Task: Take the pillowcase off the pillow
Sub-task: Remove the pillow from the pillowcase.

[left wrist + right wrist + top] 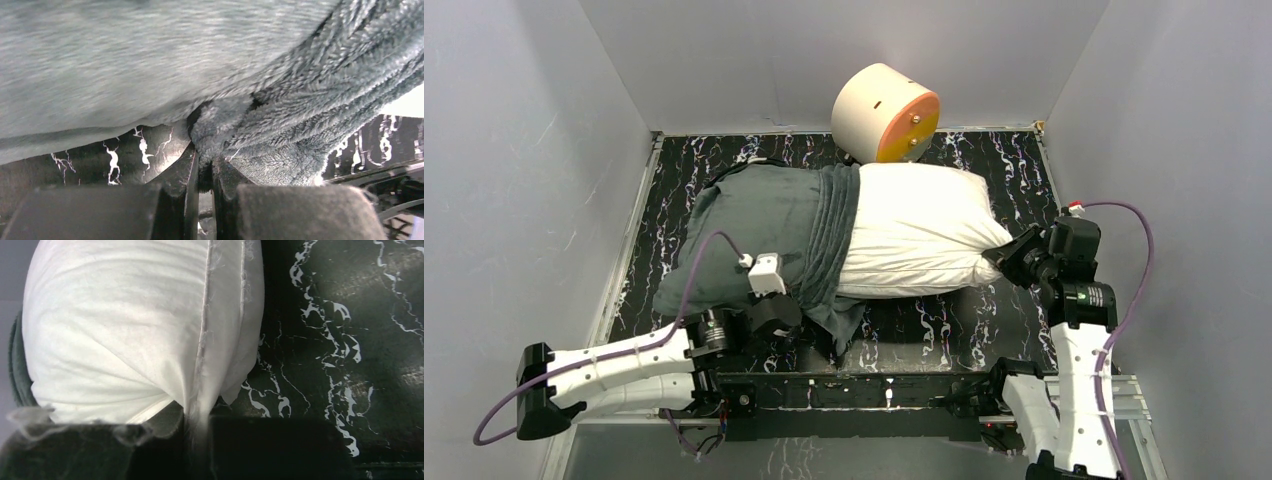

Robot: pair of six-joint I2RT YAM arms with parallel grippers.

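Observation:
The dark grey plush pillowcase covers the left half of the white pillow, bunched in folds at the pillow's middle. My left gripper sits at the pillowcase's near edge, shut on a fold of the grey plush. My right gripper is at the pillow's bare right end, shut on the pillow's seam. The white cloth puckers into the jaws in the right wrist view.
A cream-and-orange cylinder lies at the back, just behind the pillow. The black marbled tabletop is walled by grey panels on three sides. A metal rail with both arm bases runs along the near edge.

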